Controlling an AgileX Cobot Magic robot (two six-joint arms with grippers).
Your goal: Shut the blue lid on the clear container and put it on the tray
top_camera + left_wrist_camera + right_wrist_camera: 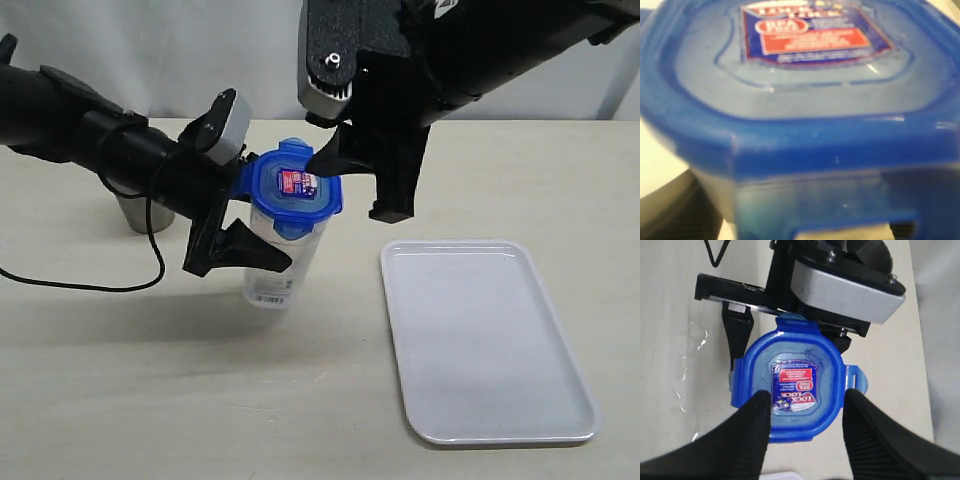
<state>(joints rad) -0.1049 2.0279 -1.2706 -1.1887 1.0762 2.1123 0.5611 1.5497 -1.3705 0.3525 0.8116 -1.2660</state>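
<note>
1. The blue lid [295, 190] sits on the clear container [278, 272], which is held tilted to the left of the tray [560, 400], not on it.
2. The left gripper [258, 250] is clamped on the container. The right gripper [352, 188] is spread wide, straddling the lid.
3. Risk: off-centre pressure could leave a flap tab [858, 382] unlatched, or the tall, smooth canister could tip.
4. Lid: glossy, translucent, rounded-octagonal. Tray: flat, white, low-rimmed.
</note>
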